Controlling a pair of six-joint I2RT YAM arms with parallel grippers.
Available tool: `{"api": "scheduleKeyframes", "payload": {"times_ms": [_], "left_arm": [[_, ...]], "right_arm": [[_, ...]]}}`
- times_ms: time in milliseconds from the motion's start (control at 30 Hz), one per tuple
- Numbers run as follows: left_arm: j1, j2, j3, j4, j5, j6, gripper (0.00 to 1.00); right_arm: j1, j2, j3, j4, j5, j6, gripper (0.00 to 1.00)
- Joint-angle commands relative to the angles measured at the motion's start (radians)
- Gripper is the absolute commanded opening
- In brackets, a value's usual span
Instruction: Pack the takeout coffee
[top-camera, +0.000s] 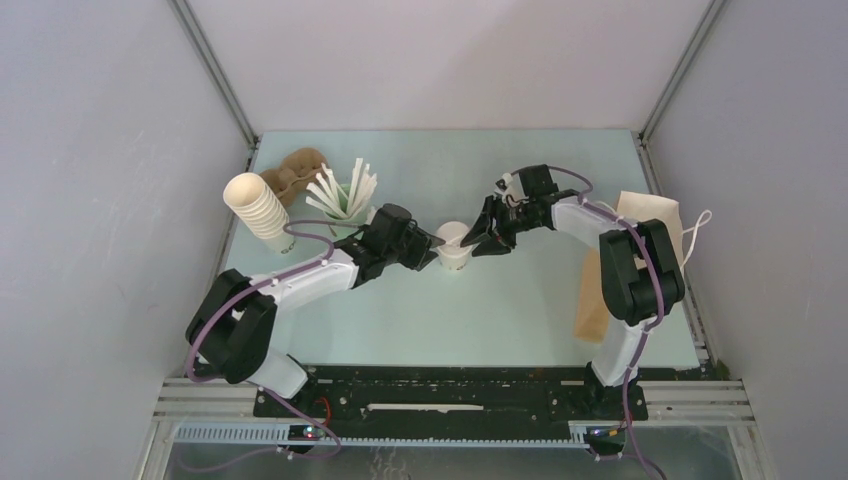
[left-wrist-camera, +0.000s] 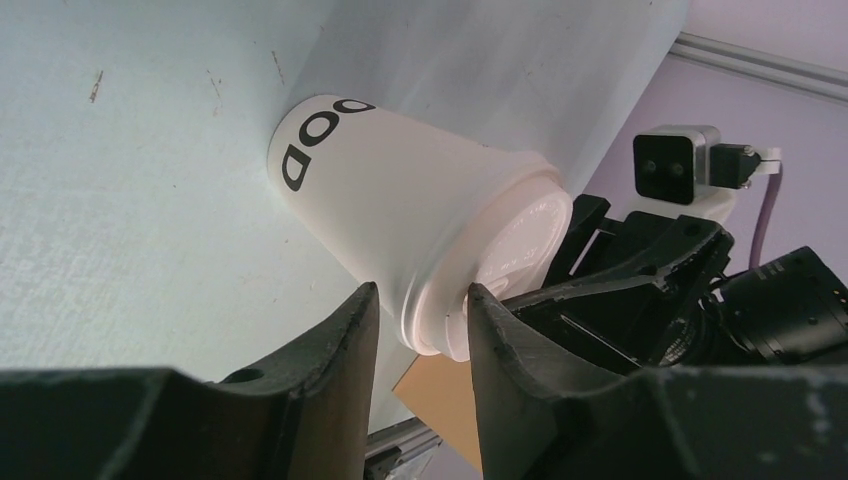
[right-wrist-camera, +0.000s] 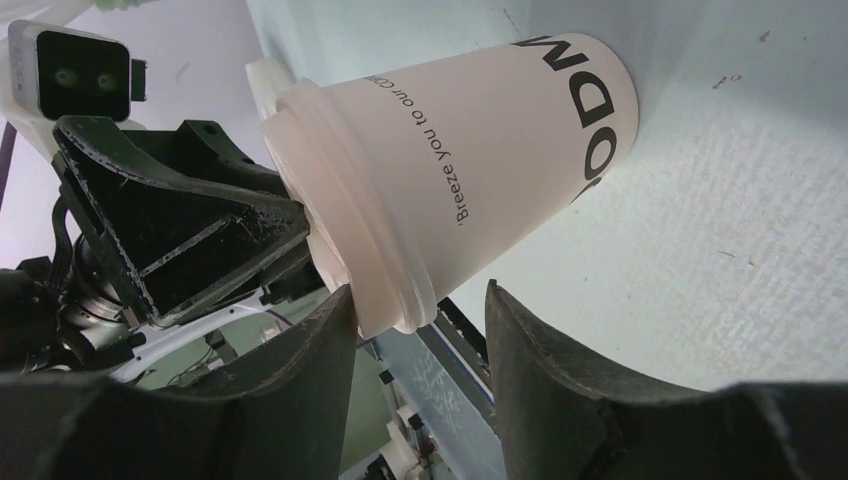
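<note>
We see the takeout coffee, a cream-white paper cup with its white lid on, standing upright in the middle of the table between two grippers. The left gripper straddles the lid rim closely, and we cannot tell whether it pinches. The right gripper straddles the same rim with jaws parted, a gap showing beside one finger.

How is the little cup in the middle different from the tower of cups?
The takeout coffee cup is one cup; the stack of cups is many nested together. The takeout coffee cup wears a white lid; the stack of cups is open on top. Both are pale and tapered.
</note>
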Motion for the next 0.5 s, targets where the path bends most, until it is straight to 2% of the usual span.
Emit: {"api": "scheduleKeyframes", "payload": {"times_ms": [0, 167, 267, 367, 467], "left_arm": [[0.016, 0.001, -0.039, -0.019, -0.008, 0.030, 0.42], [0.023, 0.012, -0.041, -0.025, 0.004, 0.055, 0.42], [0.024, 0.011, -0.032, -0.030, 0.005, 0.074, 0.42], [0.025, 0.024, -0.013, -0.031, 0.018, 0.093, 0.42], [0.025, 0.038, 0.005, -0.037, 0.028, 0.100, 0.42]], "right_arm": [[-0.010, 0.037, -0.070, 0.046, 0.031, -0.016, 0.56], [-0.016, 0.053, -0.091, 0.042, 0.045, -0.016, 0.57], [-0.020, -0.001, -0.076, 0.071, -0.003, 0.026, 0.63], [-0.034, -0.033, -0.061, 0.176, -0.081, 0.126, 0.70], [-0.050, -0.010, -0.061, 0.256, -0.121, 0.179, 0.71]]}}
